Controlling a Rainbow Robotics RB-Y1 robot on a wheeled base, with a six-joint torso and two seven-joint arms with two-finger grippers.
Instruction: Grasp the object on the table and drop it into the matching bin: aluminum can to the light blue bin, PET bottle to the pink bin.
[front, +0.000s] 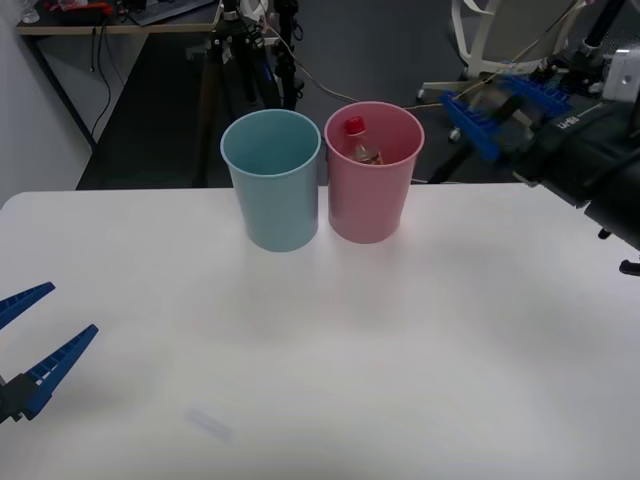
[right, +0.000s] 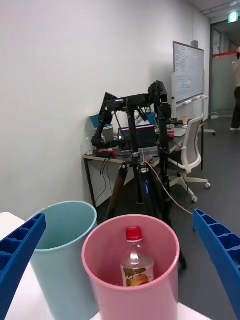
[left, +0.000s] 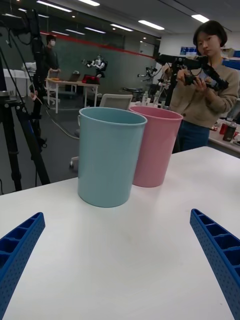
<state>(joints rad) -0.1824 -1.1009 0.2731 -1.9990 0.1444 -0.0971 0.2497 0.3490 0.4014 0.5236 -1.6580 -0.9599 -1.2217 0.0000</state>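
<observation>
Lt blue bin (left: 109, 155) apparently touching pink bin (left: 156, 145) on table (left: 120, 250).

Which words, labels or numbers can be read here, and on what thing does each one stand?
None can be read.
PET bottle label, inside the pink bin: a picture only, any print too small.
Whiteboard: writing too small.
Green ceiling sign: blurred.
Mark on the right arm: blurred.

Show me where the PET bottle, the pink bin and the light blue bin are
PET bottle (right: 134, 233): right wrist view, on its red cap.
Pink bin (front: 369, 205): front view, on its outer front wall.
Light blue bin (front: 280, 210): front view, on its outer front wall.
</observation>
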